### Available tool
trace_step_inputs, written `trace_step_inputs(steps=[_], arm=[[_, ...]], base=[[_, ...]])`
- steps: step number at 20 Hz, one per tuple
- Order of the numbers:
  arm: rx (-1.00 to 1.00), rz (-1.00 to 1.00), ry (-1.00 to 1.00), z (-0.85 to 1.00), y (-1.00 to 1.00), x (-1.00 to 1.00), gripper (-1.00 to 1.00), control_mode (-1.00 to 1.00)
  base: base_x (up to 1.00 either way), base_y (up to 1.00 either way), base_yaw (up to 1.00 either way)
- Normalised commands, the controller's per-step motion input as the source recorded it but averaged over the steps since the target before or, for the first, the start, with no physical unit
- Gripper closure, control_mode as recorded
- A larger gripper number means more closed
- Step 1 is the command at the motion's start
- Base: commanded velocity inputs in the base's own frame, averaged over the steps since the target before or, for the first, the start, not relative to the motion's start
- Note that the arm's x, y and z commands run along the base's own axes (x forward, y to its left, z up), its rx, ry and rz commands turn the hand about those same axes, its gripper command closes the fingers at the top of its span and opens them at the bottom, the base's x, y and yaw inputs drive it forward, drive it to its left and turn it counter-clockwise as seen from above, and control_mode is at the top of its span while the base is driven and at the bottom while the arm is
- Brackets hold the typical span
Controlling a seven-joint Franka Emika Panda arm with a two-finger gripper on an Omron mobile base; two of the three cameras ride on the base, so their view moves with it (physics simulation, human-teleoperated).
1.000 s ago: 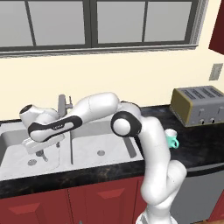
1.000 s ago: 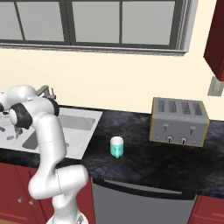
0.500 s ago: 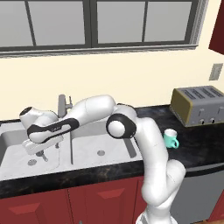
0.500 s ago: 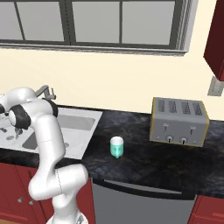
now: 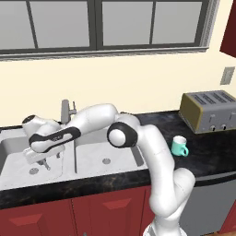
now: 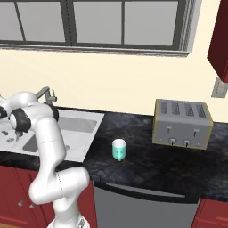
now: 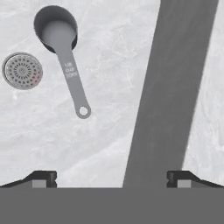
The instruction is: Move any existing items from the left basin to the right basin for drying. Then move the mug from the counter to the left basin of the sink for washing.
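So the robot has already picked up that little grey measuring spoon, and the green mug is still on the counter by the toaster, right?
Not quite. The hand view shows the measuring spoon lying loose on the basin floor beside the drain, the gripper open. The mug is indeed on the counter by the toaster.

A kitchen: double sink (image 5: 60,171), toaster (image 5: 209,110), black counter (image 6: 147,162), red cabinets (image 5: 92,214).

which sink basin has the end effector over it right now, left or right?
The left basin: the open end effector hangs over it near the measuring spoon and drain. The right basin holds nothing but its drain.
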Motion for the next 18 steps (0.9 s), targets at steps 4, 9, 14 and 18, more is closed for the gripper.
trace_step_inputs(steps=[4, 9, 14, 18], arm=[[0.03, 0.00, 0.01, -0.23, 0.25, 0.14, -1.00, -1.00], [0.01, 0.00, 0.02, -0.16, 0.21, 0.18, -1.00, -1.00], [0.00, 0.00, 0.01, -0.15, 0.13, 0.26, -1.00, -1.00], [0.00, 0.00, 0.00, -0.13, 0.13, 0.27, -1.00, -1.00]], base=[[0.00, 0.00, 0.00], [0.00, 0.00, 0.00], [0.00, 0.00, 0.00], [0.00, 0.00, 0.00]])
